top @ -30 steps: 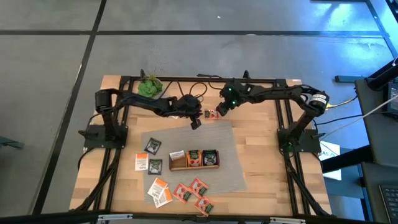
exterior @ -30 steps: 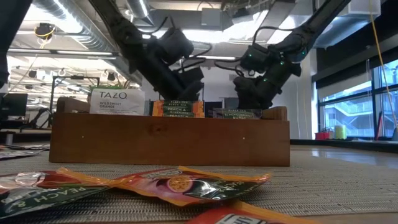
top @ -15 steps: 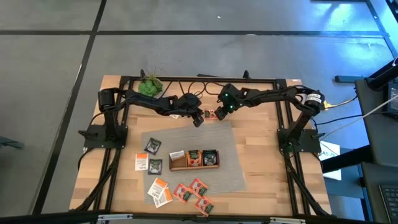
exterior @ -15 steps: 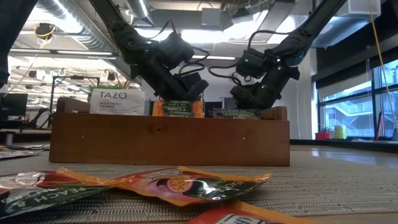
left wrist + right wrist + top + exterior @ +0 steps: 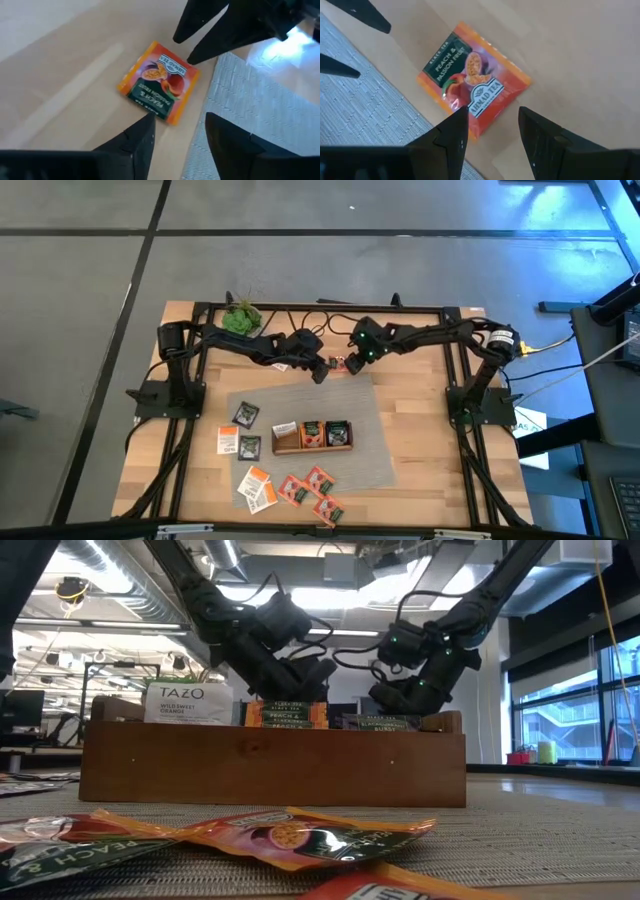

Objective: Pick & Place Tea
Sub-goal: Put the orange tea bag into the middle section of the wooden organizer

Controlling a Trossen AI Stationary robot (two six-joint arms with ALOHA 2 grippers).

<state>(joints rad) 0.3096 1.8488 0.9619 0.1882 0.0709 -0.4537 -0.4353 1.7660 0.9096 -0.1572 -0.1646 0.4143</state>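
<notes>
An orange tea sachet [image 5: 339,364] lies flat on the bare wood just past the far edge of the grey mat [image 5: 370,430]. My left gripper [image 5: 320,370] hangs at its left side, my right gripper [image 5: 353,359] at its right side. Both are open and point at it from opposite sides. In the left wrist view the sachet [image 5: 159,82] lies just beyond my left gripper [image 5: 179,120]. In the right wrist view the sachet [image 5: 470,75] lies just beyond my right gripper [image 5: 492,111]. Whether any fingertip touches the sachet does not show.
A wooden three-compartment tray [image 5: 276,448] with sachets standing in it sits mid-mat. Loose sachets lie left of it [image 5: 245,415] and in a cluster near the front edge [image 5: 300,488]. A green plant [image 5: 240,318] stands at the far left. Arm frames flank both sides.
My left gripper has hardly moved, staying near the orange sachet. My right gripper has gone down a little, closing in on the sachet from the other side. The sachet has stayed in place.
</notes>
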